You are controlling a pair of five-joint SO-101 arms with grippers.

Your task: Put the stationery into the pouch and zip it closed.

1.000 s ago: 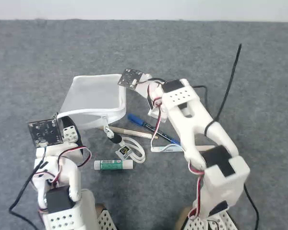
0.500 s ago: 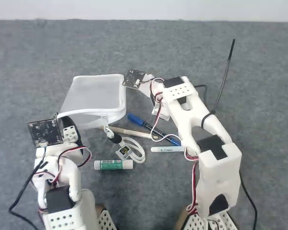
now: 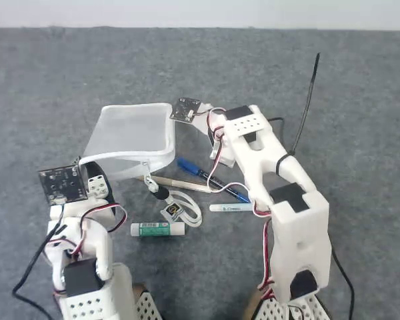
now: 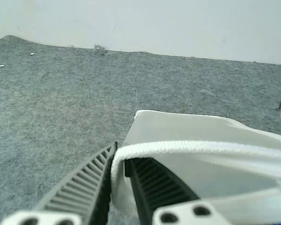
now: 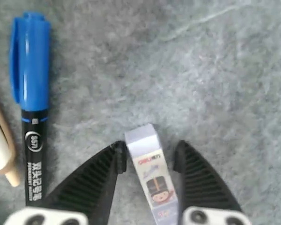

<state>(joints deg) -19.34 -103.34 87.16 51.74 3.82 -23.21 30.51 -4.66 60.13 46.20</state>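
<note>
One worry: my right gripper (image 5: 150, 147), spread off-centre around the eraser (image 5: 151, 183), might flick it; left gripper (image 4: 120, 157) clamped the ten-o'clock pouch (image 3: 130, 133).

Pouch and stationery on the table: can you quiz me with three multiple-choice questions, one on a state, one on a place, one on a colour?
1. The left gripper is: A. open, holding nothing; B. holding scissors; C. shut on the pouch rim.
2. The glue stick lies: A. on the table, outside the pouch; B. inside the pouch; C. upright on the pouch.
3. The marker has a cap that is: A. red; B. blue; C. green.
Answers: 1 C, the left wrist view shows it pinching the white zipper rim. 2 A, the high view shows it flat on the grey surface. 3 B, the right wrist view shows a blue cap.
</note>
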